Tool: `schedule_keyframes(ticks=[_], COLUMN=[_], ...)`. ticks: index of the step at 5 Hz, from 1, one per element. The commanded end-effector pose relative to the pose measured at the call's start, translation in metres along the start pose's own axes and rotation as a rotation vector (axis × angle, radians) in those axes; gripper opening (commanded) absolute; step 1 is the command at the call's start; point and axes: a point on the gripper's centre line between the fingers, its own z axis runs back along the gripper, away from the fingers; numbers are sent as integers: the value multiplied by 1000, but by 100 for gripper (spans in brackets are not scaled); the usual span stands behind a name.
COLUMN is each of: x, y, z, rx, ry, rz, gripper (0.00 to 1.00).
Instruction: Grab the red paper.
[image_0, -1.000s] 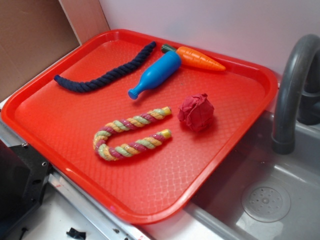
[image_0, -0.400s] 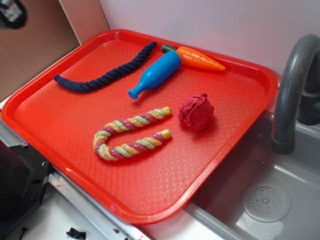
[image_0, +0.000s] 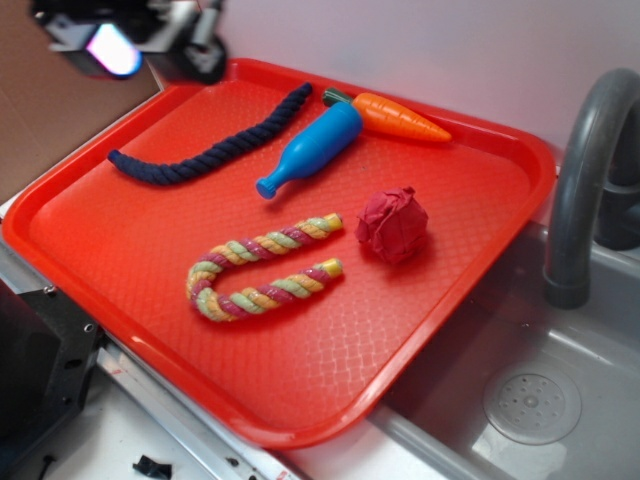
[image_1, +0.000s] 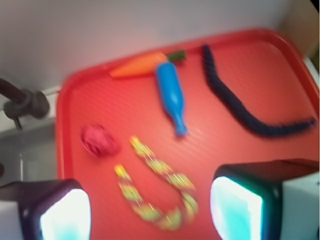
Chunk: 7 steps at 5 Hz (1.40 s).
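The red paper (image_0: 393, 224), a crumpled dark crimson ball, lies on the orange-red tray (image_0: 480, 300) right of centre. In the wrist view it lies at the left of the tray (image_1: 98, 140). My gripper (image_0: 130, 35) is blurred at the top left of the exterior view, high over the tray's far left corner and far from the paper. In the wrist view the gripper (image_1: 150, 210) is open and empty, its two fingers wide apart above the multicoloured rope (image_1: 157, 187).
On the tray lie a multicoloured twisted rope (image_0: 262, 270), a dark blue rope (image_0: 210, 145), a blue bottle (image_0: 312, 148) and an orange carrot (image_0: 398, 117). A grey sink (image_0: 530, 400) with a tap (image_0: 585, 170) is to the right.
My gripper has come into the exterior view from the top left and moved right, over the tray's far left corner. The objects on the tray have not moved.
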Motion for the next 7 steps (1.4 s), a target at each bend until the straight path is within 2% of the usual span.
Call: schedule_keyframes(ticks=[1, 2, 3, 4, 5, 6, 7], x=[24, 23, 18, 9, 4, 4, 4], y=[-42, -53, -63, -73, -71, -65, -61], z=[-57, -86, -112, -128, -142, -147, -148], rx=[-13, 7, -41, -21, 45, 146, 160], ry=[-10, 24, 98, 128, 153, 129, 122], rz=[-97, -166, -211, -247, -217, -169, -124], gripper=[100, 100, 100, 100, 100, 100, 0])
